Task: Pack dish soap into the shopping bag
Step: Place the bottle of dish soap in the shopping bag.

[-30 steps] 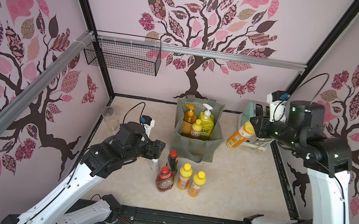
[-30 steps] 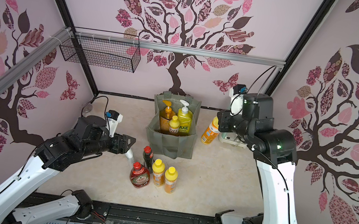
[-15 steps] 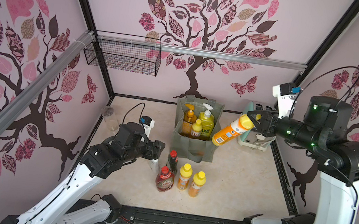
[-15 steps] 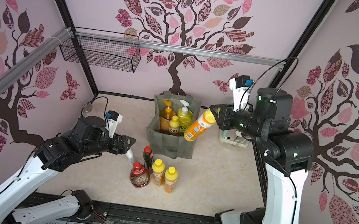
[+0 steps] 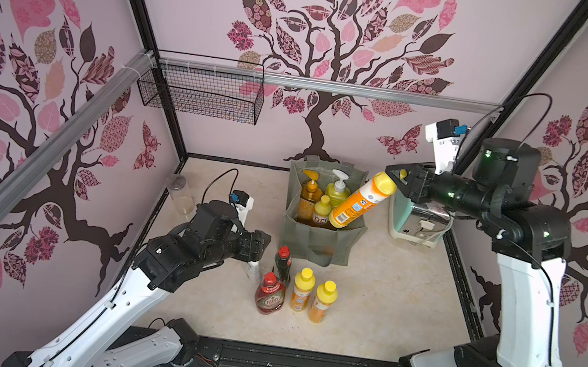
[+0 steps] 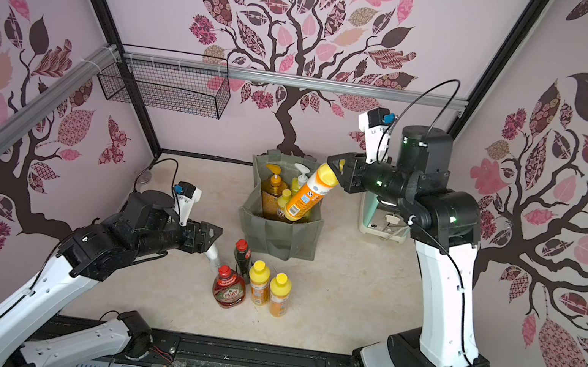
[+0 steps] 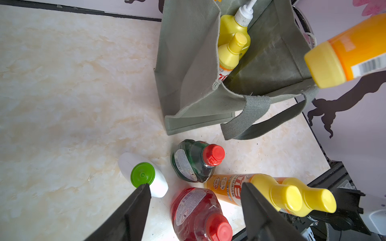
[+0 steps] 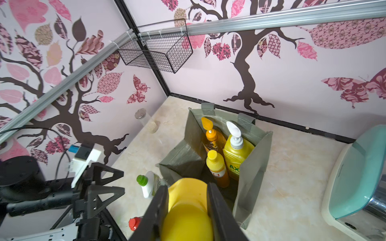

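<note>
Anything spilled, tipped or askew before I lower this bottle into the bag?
No spill, nothing toppled. One oddity: the shopping bag has its side wall toward the left gripper creased inward, narrowing the mouth. The orange bottle in the right gripper hangs tilted over the opening, gripped at its yellow cap.

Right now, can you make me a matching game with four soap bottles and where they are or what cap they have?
Things:
1 white bottle
2 Fairy bottle
3 tilted orange bottle
4 yellow pump bottle

Matches:
A standing in the shopping bag
B red cap
C held by the right claw
D green cap

Pairs: 1-D, 2-B, 3-C, 4-A
</note>
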